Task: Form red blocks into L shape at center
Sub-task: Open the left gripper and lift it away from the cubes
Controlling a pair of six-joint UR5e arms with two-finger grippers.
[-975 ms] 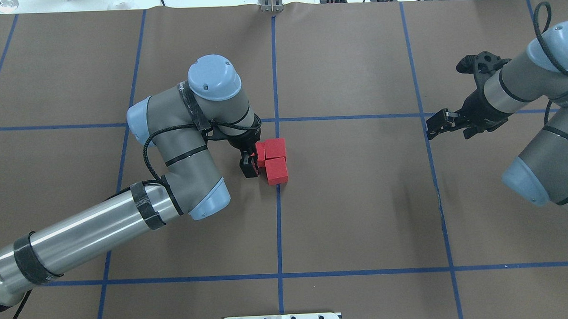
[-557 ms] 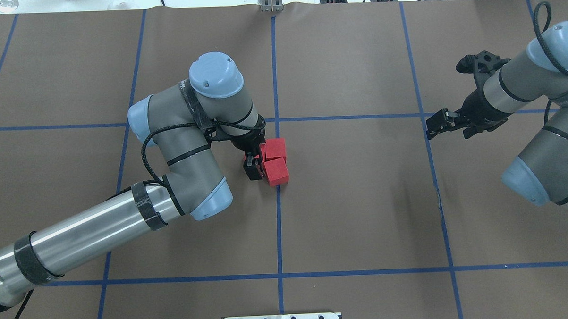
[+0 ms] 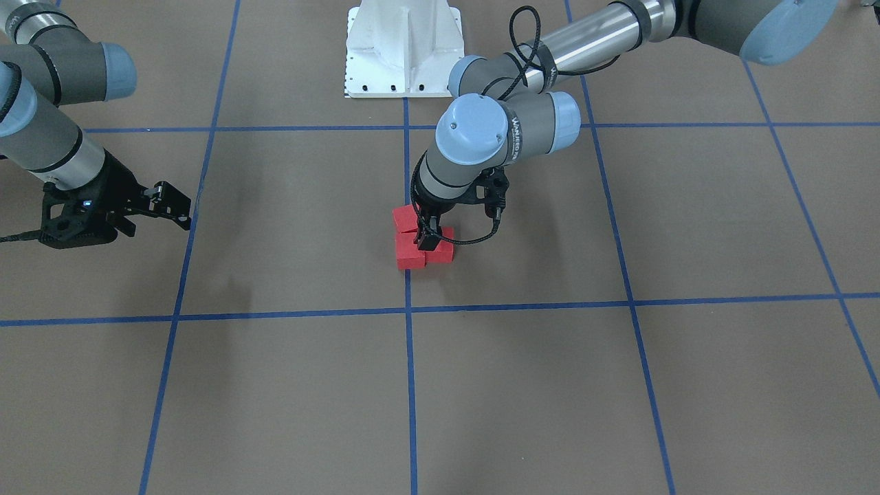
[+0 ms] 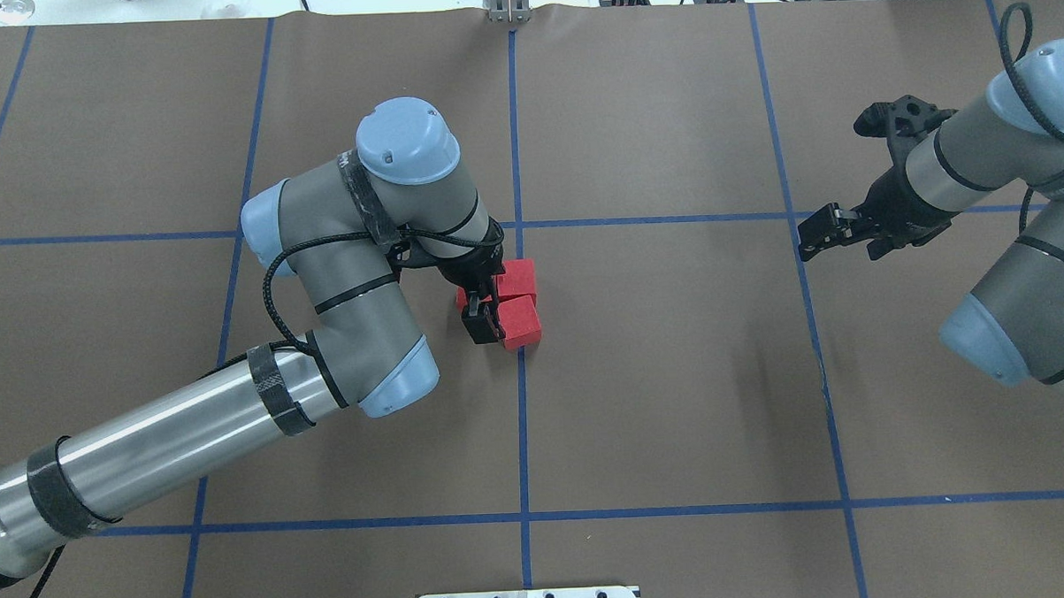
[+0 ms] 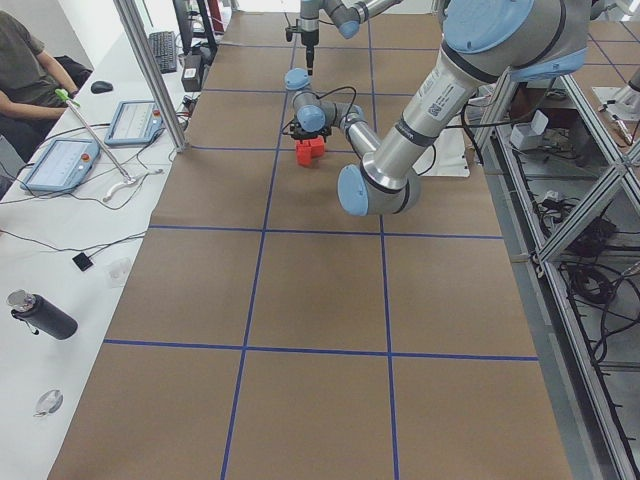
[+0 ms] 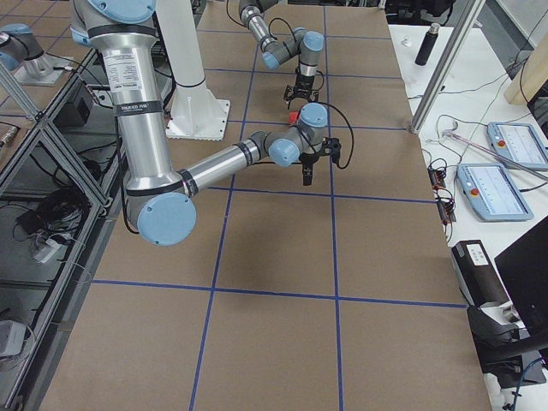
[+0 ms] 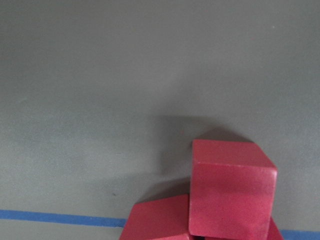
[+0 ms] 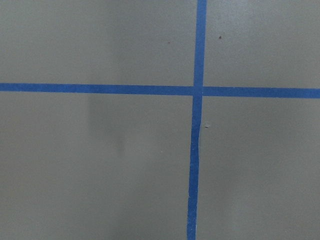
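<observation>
Three red blocks lie touching on the vertical blue line at the center [image 4: 518, 246]. One block [image 4: 517, 280] is farther from the robot's base and a second block [image 4: 520, 322] is nearer. A third block [image 4: 463, 299] to their left is mostly hidden under my left gripper [image 4: 480, 323]. From the front these blocks [image 3: 410, 251] make an L. The left gripper [image 3: 426, 239] points down into the L's inner corner, and its jaws stand wide open. The left wrist view shows a close block [image 7: 232, 192]. My right gripper [image 4: 811, 236] hovers open and empty far to the right.
The white robot base plate [image 3: 402, 48] stands at the table's near edge. Blue tape lines [image 8: 196, 150] cross the brown surface. A person sits at a side bench with tablets [image 5: 70, 160] and a dark bottle [image 5: 40, 318] beyond the table's end.
My left gripper has shifted slightly right and toward the robot, over the third block. The two exposed blocks and the right arm have not moved.
</observation>
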